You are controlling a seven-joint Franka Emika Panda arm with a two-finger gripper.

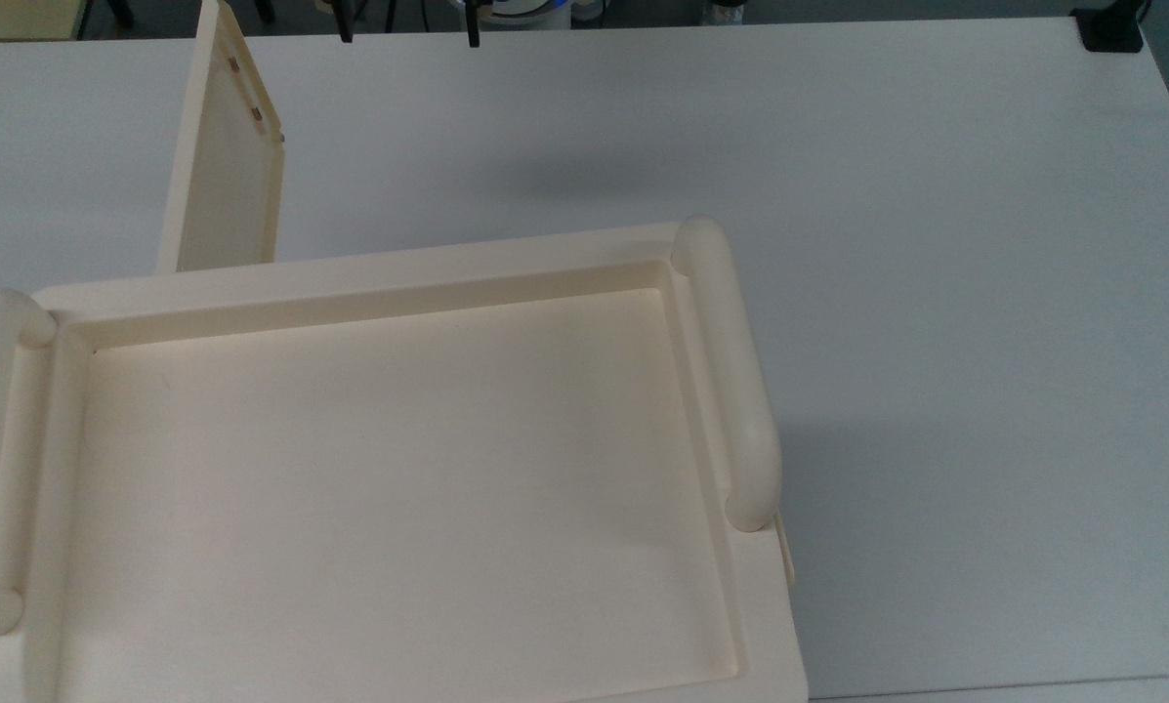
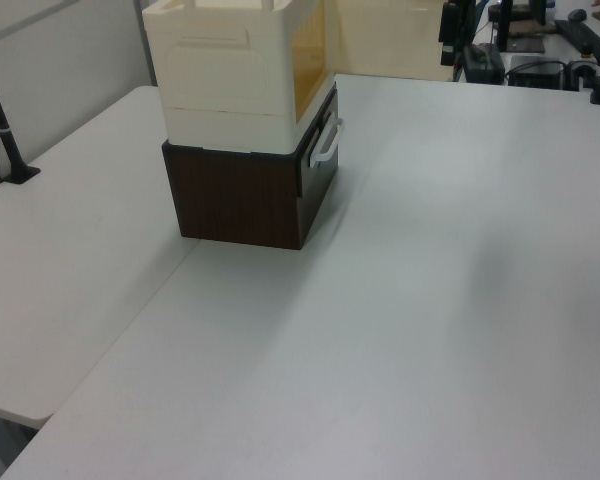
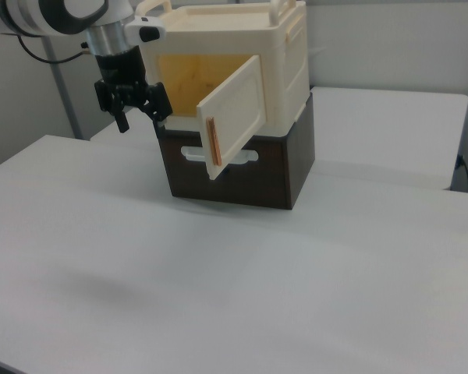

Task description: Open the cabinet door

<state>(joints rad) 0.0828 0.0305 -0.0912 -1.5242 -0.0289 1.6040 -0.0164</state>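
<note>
Door point(image 3: 234, 117) swung wide off the cabinet point(image 3: 242, 47) front, above the worktop point(image 3: 296, 265). My tool point(image 3: 136, 109), fingers spread and empty, hangs beside the opening; drifting toward the door could push it further open.

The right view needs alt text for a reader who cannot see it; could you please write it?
A cream plastic box-shaped cabinet sits on a dark brown base unit, its thin cream plastic door swung open. The black end effector hangs open beside it over a white table.
</note>
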